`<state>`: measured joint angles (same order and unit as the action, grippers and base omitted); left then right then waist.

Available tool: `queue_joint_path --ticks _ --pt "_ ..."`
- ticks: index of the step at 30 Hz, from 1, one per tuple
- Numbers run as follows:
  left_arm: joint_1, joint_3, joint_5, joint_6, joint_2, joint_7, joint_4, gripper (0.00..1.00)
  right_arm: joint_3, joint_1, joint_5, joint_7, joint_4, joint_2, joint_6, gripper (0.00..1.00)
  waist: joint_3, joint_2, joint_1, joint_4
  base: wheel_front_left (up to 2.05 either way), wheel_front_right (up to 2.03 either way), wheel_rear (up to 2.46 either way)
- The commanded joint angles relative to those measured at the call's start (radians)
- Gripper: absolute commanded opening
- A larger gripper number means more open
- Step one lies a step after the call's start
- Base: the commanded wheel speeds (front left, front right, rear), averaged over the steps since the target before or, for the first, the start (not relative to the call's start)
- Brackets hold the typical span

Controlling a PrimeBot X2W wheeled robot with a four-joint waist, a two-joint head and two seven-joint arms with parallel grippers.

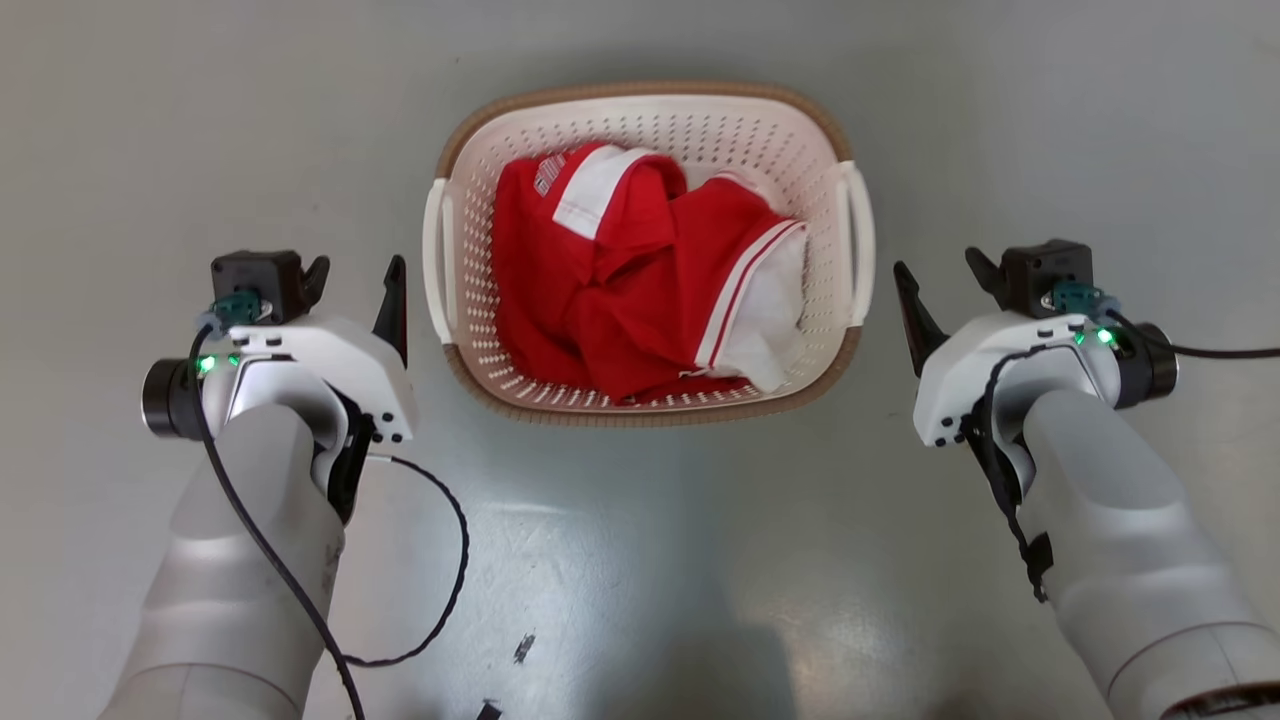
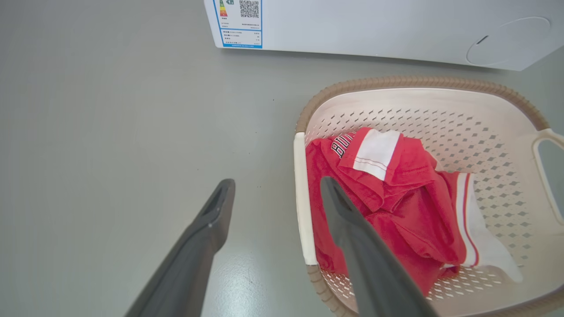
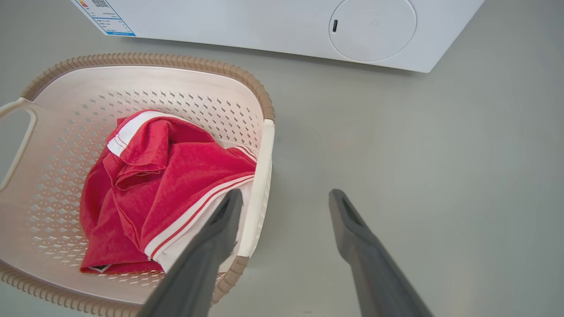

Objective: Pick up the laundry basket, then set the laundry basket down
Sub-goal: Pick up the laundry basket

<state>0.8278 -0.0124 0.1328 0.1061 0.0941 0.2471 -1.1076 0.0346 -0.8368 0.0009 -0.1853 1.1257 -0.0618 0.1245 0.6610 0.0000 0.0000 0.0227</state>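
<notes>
The cream-white perforated plastic laundry basket (image 1: 700,130) looked light and rigid; its white side handles (image 1: 434,250) seemed the best hold; the left end effector (image 1: 357,270) and the right end effector (image 1: 936,265) stood wide and empty.

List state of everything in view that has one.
laundry basket: upright on the floor, ungripped, holds clothing.
red and white garment: crumpled inside the basket.
left gripper: open, empty, beside the basket's left side.
right gripper: open, empty, beside the basket's right side.
washing machine: round cover shut.
</notes>
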Motion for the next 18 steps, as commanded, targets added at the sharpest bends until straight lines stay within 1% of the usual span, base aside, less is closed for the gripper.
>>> queue_joint_path --ticks 1,8,18 --pt "0.018 0.011 0.011 0.007 0.027 0.011 -0.001 1.0 0.031 -0.016 0.012 -0.018 0.005 0.012 0.006 1.0 0.022 0.0 0.0 0.017 0.0 0.0 0.0" --pt "0.063 -0.009 0.026 0.017 0.007 0.014 -0.019 1.0 0.079 -0.045 0.038 -0.032 0.051 0.012 0.006 1.0 0.064 0.0 0.0 0.03 0.0 0.0 0.0" --pt "0.103 -0.041 0.035 0.022 -0.013 0.015 0.012 1.0 0.079 -0.092 0.03 -0.05 0.079 0.012 0.006 1.0 0.124 0.0 0.0 0.043 0.0 0.0 0.0"
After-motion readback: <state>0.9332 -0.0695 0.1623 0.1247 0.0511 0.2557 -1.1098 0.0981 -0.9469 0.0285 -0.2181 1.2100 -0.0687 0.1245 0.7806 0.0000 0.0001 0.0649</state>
